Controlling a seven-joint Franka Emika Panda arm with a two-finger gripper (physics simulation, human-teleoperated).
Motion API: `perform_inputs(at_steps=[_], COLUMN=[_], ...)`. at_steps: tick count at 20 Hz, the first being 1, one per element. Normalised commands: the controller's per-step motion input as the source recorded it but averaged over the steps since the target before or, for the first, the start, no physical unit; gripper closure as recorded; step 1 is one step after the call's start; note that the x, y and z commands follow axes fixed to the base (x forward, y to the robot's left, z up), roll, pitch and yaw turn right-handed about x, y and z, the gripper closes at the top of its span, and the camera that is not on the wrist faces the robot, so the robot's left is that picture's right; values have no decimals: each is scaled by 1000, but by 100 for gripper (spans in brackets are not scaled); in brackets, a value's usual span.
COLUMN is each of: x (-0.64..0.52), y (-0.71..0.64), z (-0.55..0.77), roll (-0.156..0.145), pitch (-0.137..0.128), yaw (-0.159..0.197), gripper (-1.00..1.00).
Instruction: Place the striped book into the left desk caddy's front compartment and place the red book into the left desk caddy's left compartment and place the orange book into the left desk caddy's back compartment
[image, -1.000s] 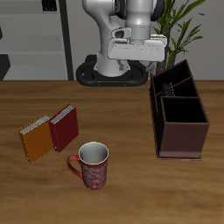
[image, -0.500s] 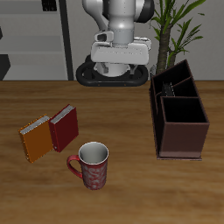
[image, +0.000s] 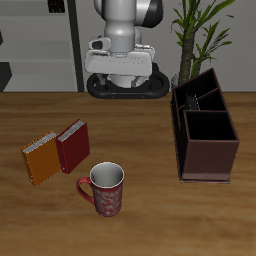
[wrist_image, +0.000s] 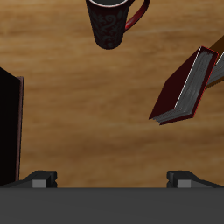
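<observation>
Exterior view: 1 red book (image: 74, 146), 1 orange book (image: 41, 159), 1 mug (image: 104, 189).

Your arm swings away from the left desk caddy (image: 205, 125) over the last second: the gripper (image: 120, 58), which hung just beside the caddy's back end, now sits high at the table's back, farther toward the side where the red book (image: 73, 146) and orange book (image: 41, 158) lie. Its wrist view now takes in the mug (wrist_image: 114, 19) and the red book.
</observation>
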Motion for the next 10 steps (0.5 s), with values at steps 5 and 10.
perform_inputs(at_steps=[5, 10], x=[145, 184], y=[-323, -456], z=[16, 61], roll=[0, -38], pitch=[39, 36], yaw=[12, -29], gripper=[-100, -100])
